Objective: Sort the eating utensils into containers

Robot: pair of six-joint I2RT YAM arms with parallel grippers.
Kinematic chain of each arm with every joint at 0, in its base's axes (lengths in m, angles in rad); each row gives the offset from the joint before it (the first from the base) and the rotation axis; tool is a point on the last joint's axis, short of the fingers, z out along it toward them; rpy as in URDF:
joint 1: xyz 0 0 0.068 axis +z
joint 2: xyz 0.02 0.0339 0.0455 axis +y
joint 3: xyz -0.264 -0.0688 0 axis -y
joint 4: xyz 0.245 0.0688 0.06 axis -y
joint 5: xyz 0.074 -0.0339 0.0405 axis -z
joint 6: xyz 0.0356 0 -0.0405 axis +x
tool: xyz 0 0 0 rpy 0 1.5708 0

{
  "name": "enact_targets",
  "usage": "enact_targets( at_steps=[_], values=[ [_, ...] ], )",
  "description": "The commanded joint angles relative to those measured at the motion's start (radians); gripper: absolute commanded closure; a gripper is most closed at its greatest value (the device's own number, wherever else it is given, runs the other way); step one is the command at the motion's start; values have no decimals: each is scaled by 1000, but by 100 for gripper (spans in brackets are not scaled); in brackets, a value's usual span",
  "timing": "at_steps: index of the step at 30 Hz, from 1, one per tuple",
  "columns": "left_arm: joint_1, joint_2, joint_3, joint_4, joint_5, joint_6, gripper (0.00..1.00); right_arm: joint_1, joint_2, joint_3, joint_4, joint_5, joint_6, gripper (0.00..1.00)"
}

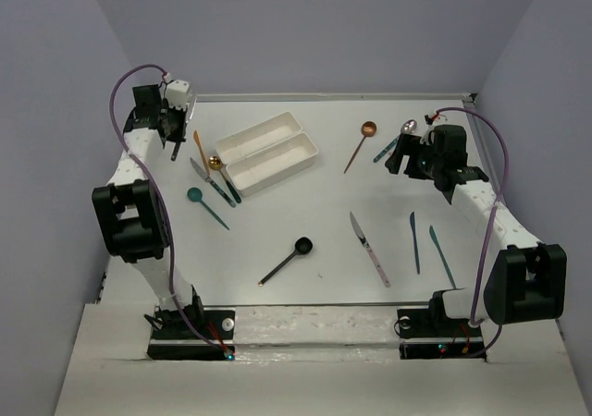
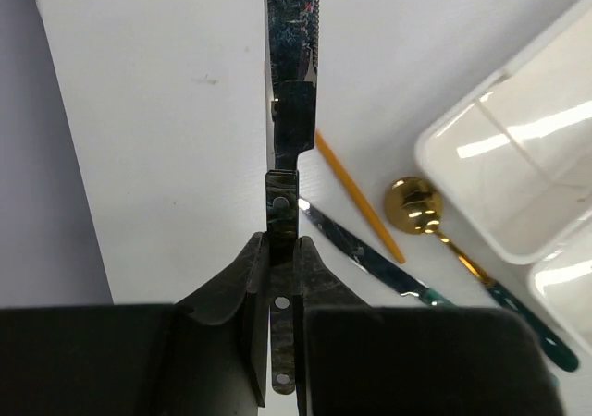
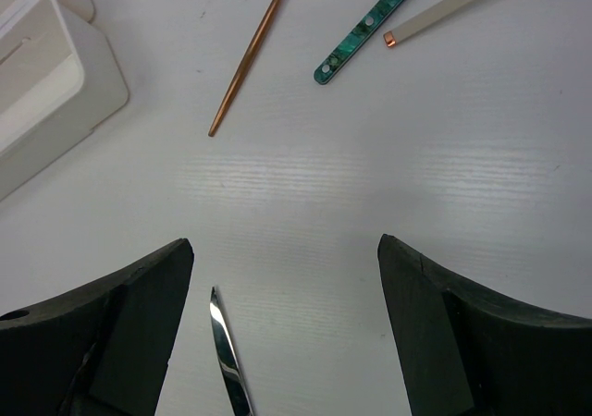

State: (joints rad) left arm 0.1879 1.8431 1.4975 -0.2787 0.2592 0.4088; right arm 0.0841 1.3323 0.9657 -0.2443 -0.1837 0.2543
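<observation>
My left gripper (image 1: pixel 178 131) is at the far left, raised, and shut on a dark-handled silver knife (image 2: pixel 294 65) whose blade points away from me. Below it lie an orange-handled knife (image 2: pixel 356 194), a gold spoon (image 2: pixel 413 203) and another knife (image 2: pixel 361 250), beside the two white trays (image 1: pixel 268 150). My right gripper (image 3: pixel 287 250) is open and empty above bare table. A copper spoon (image 3: pixel 250 60), a teal handle (image 3: pixel 370 18) and a cream handle (image 3: pixel 453 5) lie beyond it. A silver knife tip (image 3: pixel 227 351) lies on the table, well below its fingers.
A black spoon (image 1: pixel 287 259) and a teal spoon (image 1: pixel 205 205) lie in the middle and left. Two teal knives (image 1: pixel 425 245) lie at the right, near the right arm. The left wall stands close to my left gripper.
</observation>
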Motion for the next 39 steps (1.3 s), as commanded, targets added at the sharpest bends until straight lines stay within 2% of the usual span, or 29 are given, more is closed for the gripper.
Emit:
enact_targets(
  at_steps=[1, 6, 8, 12, 17, 18, 22, 23, 29, 33, 39],
  values=[
    [-109, -153, 47, 18, 51, -1, 100, -7, 1, -5, 40, -8, -9, 13],
    [-304, -154, 102, -2, 5, 113, 100, -7, -1, -7, 43, -10, -9, 13],
    [-341, -124, 133, -20, -15, 142, 100, -7, -1, -5, 43, -10, -9, 13],
    [-367, 3, 220, -83, -26, 214, 100, -7, 5, -9, 42, -10, -7, 13],
    [-429, 94, 282, -88, -52, 404, 100, -7, 28, -5, 46, -10, -7, 13],
    [-432, 117, 309, -130, -31, 427, 100, -7, 31, -5, 46, -10, -6, 13],
    [-433, 263, 565, -315, 8, 489, 100, -7, 31, -12, 46, -4, -7, 13],
    [-432, 293, 584, -341, 14, 507, 100, -7, 28, -15, 45, 1, -9, 13],
    [-432, 304, 512, -294, 0, 519, 100, -7, 27, -15, 48, 3, -7, 13],
    [-433, 335, 518, -347, 20, 536, 100, -7, 30, -12, 46, 1, -9, 13],
    [-424, 275, 377, -271, 11, 558, 100, -7, 31, -12, 48, 0, -9, 13]
  ],
)
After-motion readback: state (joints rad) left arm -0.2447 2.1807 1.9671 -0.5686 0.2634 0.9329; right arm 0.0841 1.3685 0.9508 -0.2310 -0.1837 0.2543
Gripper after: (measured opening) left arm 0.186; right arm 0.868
